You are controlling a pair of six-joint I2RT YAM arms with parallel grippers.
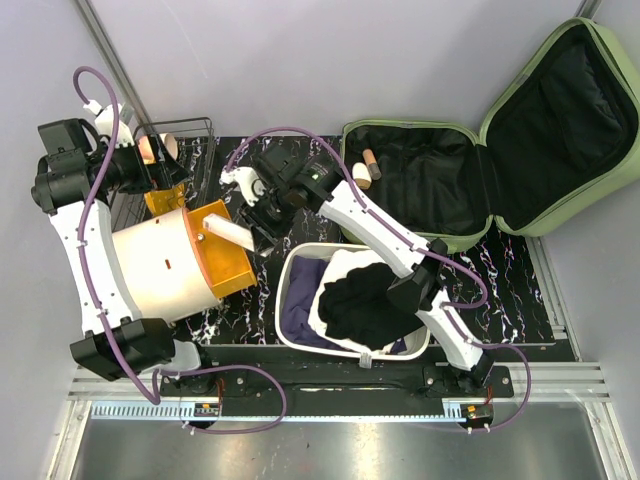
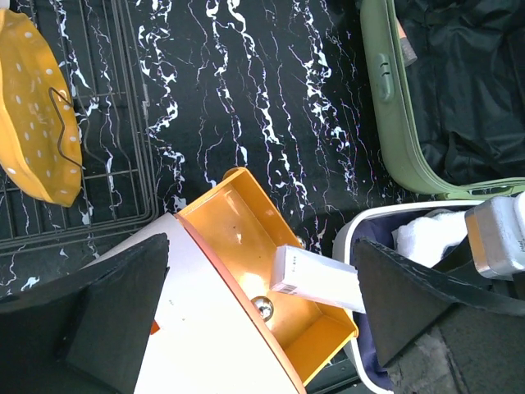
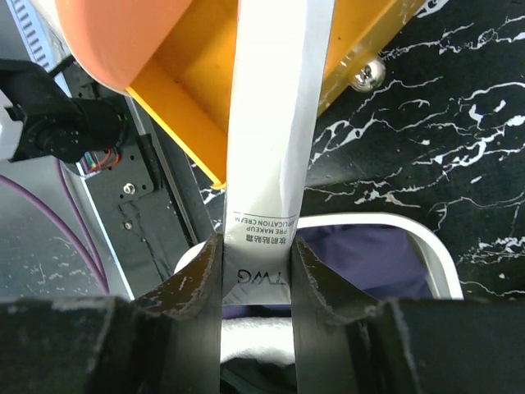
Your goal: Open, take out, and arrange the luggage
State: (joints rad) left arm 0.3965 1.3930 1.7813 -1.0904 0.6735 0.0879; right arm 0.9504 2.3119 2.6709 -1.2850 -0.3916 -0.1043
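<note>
From above, the luggage [image 1: 405, 125] is seen lying open at the far right of the tabletop [image 1: 500, 290], its lid spread to the right. The left claw [image 1: 158, 148] is wide open over a wire basket [image 1: 195, 135] at the far left.

In the left wrist view, the luggage's green wall is seen top right, beyond an orange drawer [image 2: 238, 213] into which a white tube [image 2: 316, 279] reaches.

In the right wrist view, the tube is pinched by the right claw [image 3: 256, 263], near a white bin [image 3: 394, 226].
</note>
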